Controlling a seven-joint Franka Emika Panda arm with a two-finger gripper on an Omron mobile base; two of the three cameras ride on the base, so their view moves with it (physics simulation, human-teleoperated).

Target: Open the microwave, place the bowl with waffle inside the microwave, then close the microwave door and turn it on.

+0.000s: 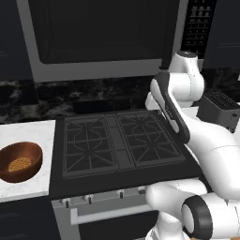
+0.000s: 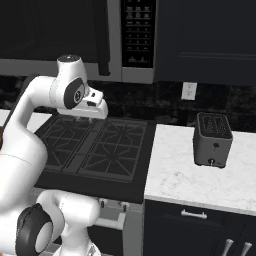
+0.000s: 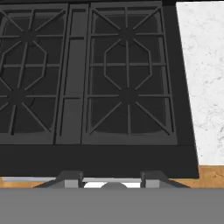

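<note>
The door (image 1: 101,35) is shut above the stove (image 1: 119,143), so opening is in hand; its handle (image 2: 102,37) must be reached. The pincer (image 3: 112,177) is seen half open, empty.

A home kitchen: gas stove (image 1: 119,145) under a microwave (image 1: 101,37), marble counter (image 2: 200,175), toaster (image 2: 213,139).

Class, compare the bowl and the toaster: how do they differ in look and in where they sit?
The bowl is round, reddish-brown and glossy; the toaster is boxy and dark grey. The bowl holds a waffle; the toaster's slots look empty. The bowl sits left of the stove, the toaster right of it. Both rest on white marbled counter.
</note>
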